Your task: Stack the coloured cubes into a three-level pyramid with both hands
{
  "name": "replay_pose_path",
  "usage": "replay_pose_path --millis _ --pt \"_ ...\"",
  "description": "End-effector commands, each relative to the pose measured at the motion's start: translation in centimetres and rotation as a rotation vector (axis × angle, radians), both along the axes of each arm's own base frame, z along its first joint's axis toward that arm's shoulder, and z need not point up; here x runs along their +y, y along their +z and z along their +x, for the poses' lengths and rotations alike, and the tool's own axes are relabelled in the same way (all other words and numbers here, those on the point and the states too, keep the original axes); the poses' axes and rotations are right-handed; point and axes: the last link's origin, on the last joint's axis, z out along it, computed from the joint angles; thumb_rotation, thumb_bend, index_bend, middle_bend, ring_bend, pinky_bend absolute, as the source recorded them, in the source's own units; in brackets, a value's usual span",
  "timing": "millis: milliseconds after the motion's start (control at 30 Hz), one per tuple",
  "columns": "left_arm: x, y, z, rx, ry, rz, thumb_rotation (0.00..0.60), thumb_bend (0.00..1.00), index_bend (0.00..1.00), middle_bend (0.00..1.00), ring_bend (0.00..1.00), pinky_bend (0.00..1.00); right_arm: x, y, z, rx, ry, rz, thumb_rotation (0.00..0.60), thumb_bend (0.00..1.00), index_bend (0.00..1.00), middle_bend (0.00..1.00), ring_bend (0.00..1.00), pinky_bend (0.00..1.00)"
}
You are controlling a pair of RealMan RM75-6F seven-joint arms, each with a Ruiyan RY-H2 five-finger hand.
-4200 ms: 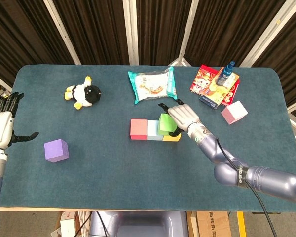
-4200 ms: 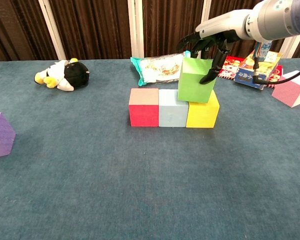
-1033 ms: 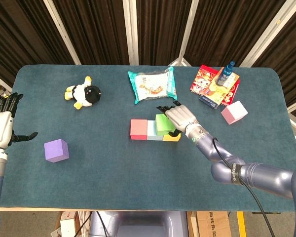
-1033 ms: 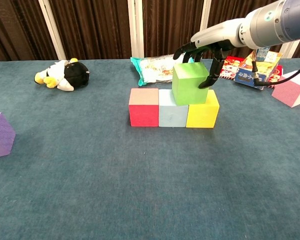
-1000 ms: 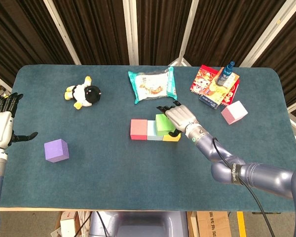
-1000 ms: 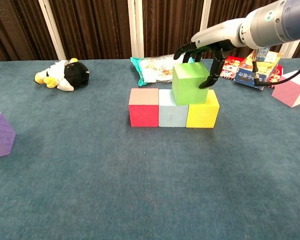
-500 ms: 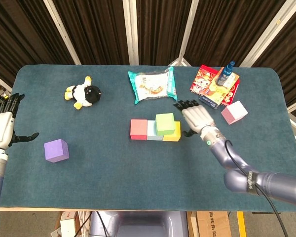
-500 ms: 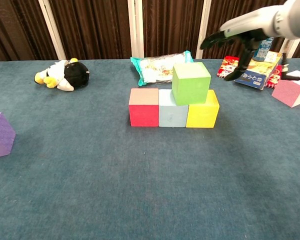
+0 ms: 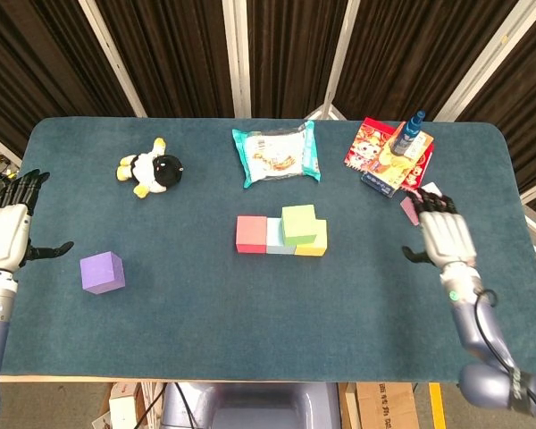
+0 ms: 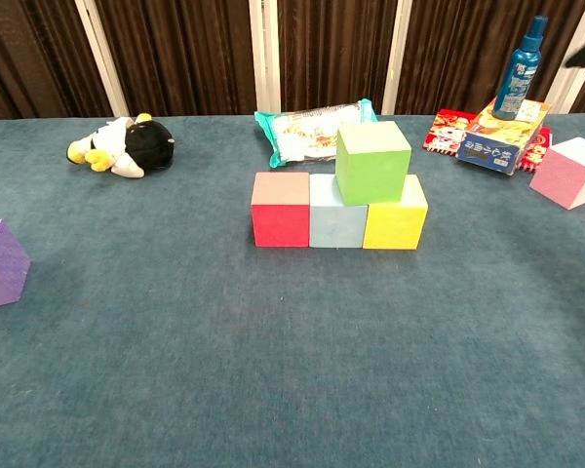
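Having let go of the green cube (image 10: 372, 162), the right hand (image 9: 446, 236) has swung away from the stack and now hangs over the pink cube (image 10: 568, 173) at the table's right end, fingers spread and holding nothing; in the head view it covers most of that cube, and whether it touches it cannot be told. The green cube has stayed where it was set, resting across the seam between the pale blue cube (image 10: 337, 216) and the yellow cube (image 10: 396, 218), with the red cube (image 10: 280, 209) completing the bottom row, so the base and half the second level look done. That leaves, by my reading, one more cube for the second level, over the red and pale blue ones, and one for the top. From the right hand, the stack lies well off toward the robot's left, while the pink cube sits directly under or just beyond its fingertips, which makes it the likely next pick. The left hand (image 9: 4, 234) waits at the table's left edge, open and empty, with the purple cube (image 9: 102, 272) near it, slightly toward the stack.
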Motion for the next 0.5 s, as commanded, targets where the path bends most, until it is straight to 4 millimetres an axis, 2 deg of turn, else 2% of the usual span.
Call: replay_pose_path --millis 33,200,500 --pt "0.0 -0.1 -0.1 0.003 0.0 0.0 0.6 0.08 0.0 0.0 0.0 0.0 2.8 0.3 -3.2 -0.007 -0.055 -0.045 0.6 0.31 0.0 0.0 0.0 0.0" --pt "-0.1 -0.6 -0.3 -0.001 0.0 -0.013 0.6 0.07 0.0 0.0 0.0 0.0 5.2 0.5 -5.9 -0.045 -0.109 -0.078 0.6 0.31 0.0 0.0 0.0 0.0" --pt "-0.3 -0.5 -0.5 -0.002 -0.014 0.003 0.6 0.08 0.0 0.0 0.0 0.0 7.0 0.4 -7.0 -0.077 -0.081 -0.075 0.6 0.31 0.0 0.0 0.0 0.0"
